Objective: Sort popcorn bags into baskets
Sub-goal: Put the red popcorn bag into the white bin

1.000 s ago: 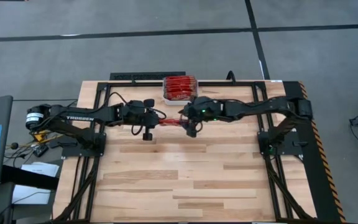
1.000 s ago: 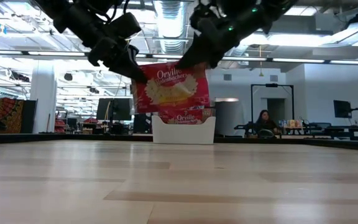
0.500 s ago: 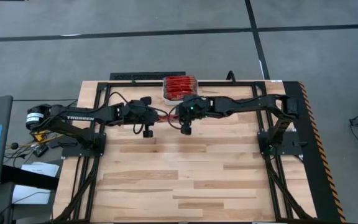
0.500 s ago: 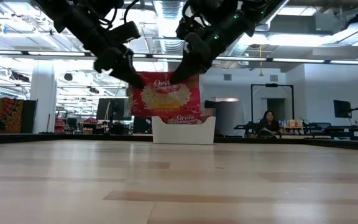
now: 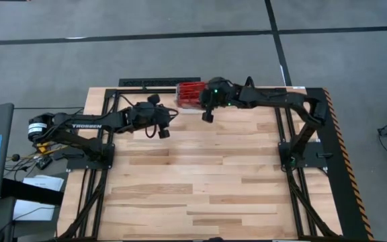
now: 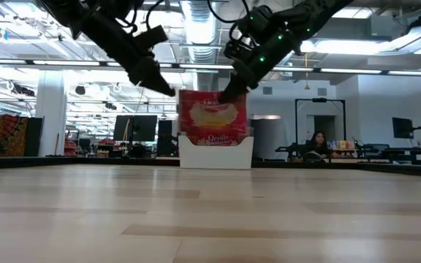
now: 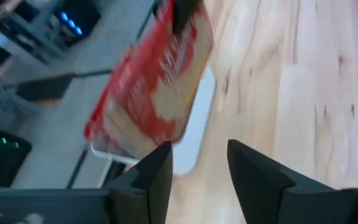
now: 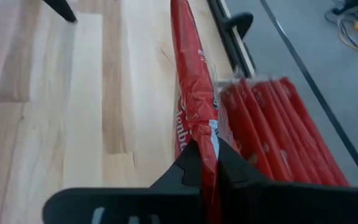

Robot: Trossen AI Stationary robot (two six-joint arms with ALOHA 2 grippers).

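Now the white plastic basket (image 6: 215, 153) at the table's (image 5: 200, 195) far edge holds upright glossy red popcorn bags (image 5: 192, 93). The right gripper (image 8: 205, 163) pinches one flat bag (image 6: 212, 117) just over the basket, carried there from mid-table. The left gripper (image 7: 199, 167) has released it, fingers parted, beside the basket.

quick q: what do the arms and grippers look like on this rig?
Both are dark, jointed arms. The left arm carries white lettering and loose black cables; the right arm shows green indicator lights near its wrist. The left gripper and right gripper have black, angular two-finger ends.
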